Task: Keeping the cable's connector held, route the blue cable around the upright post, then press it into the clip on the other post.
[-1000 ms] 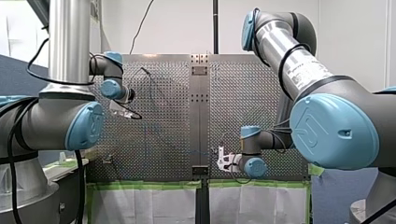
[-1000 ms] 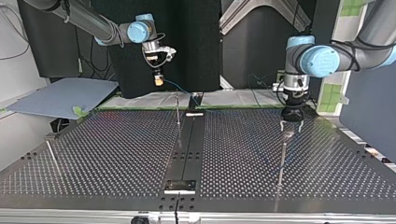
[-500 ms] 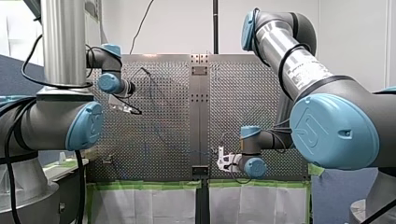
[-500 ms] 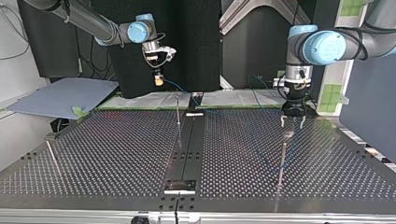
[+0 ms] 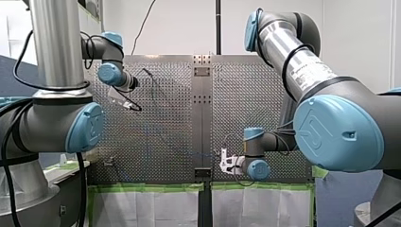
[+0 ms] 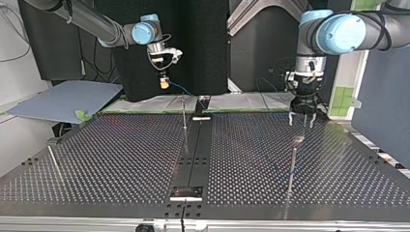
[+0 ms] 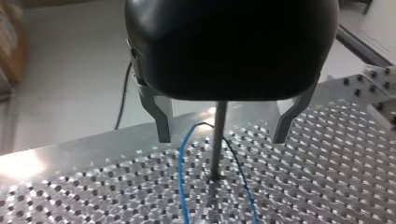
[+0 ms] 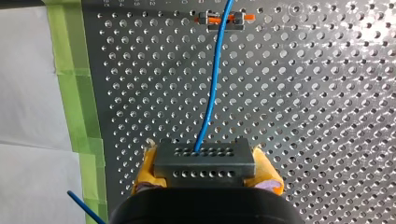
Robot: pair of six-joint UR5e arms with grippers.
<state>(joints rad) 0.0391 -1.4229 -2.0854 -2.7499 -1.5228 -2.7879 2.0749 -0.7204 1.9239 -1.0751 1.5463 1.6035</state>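
Observation:
My right gripper (image 8: 205, 179) is shut, its yellow pads (image 8: 267, 179) clamping a dark grey connector block (image 8: 204, 161). The blue cable (image 8: 212, 79) leaves the block and runs ahead over the perforated table to a small orange clip (image 8: 224, 19). In the top view this gripper (image 6: 164, 83) hangs above the table's far edge at the left, the cable (image 6: 181, 88) trailing from it. My left gripper (image 7: 219, 133) is open and empty, its metal fingers straddling an upright post (image 7: 216, 144) from above. The cable (image 7: 181, 182) loops round that post's base. In the top view it (image 6: 300, 121) hovers over the post (image 6: 293, 159).
A second thin post (image 6: 184, 113) stands near the table's middle strip (image 6: 193, 159), and a third (image 6: 53, 162) at the top view's left. Green tape and white sheets (image 5: 151, 203) line the table's near edge in the front view. A blue-grey board (image 6: 63, 99) lies beyond it.
My left gripper has risen slightly but remains astride the post, fingers still apart. My right arm and the connector have not moved.

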